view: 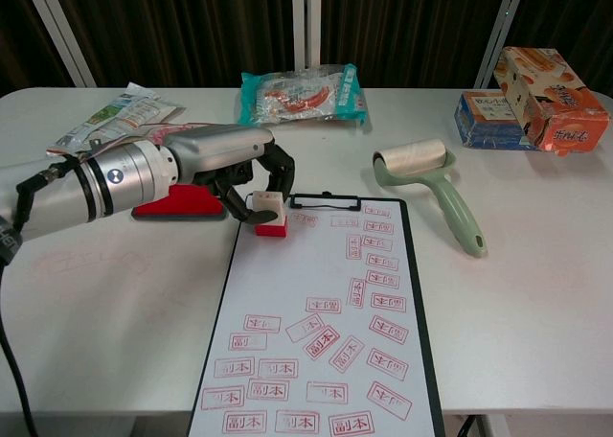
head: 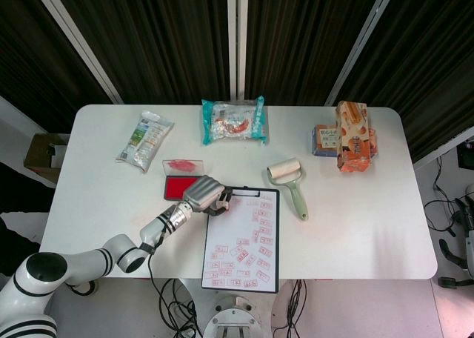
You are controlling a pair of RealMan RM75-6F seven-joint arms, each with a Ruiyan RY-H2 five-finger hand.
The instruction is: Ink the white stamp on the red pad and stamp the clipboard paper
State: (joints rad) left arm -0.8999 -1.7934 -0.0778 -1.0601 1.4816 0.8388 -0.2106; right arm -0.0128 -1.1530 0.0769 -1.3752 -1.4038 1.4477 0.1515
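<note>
- The left hand [view: 230,164] reaches in from the 9 o'clock side of the desk [view: 536,293] and grasps the white stamp [view: 267,212], fingers curled around its upper body.
- The stamp has a white top and a red base; it stands upright at the top left corner of the clipboard paper [view: 287,293], its base seemingly touching the sheet, though the fingers hide part of the contact.
- The clipboard [head: 242,239] lies near the 6 o'clock edge of the desk, and its paper is covered in many red rectangular imprints, mostly along the right side and the lower half.
- The red pad [head: 176,187] sits just beside the clipboard at about 10 o'clock from it, partly hidden behind the hand in the chest view.
- A green-handled lint roller [view: 431,183] lies at 2 o'clock from the clipboard.
- Toward 12 o'clock rests a teal snack bag [head: 234,120]; a crumpled packet [head: 144,139] lies at 10 o'clock.
- At 2 o'clock stand an orange carton [view: 551,97] and a blue-and-orange box [view: 482,118], touching each other.
- The right hand appears only at the right edge of the head view.
</note>
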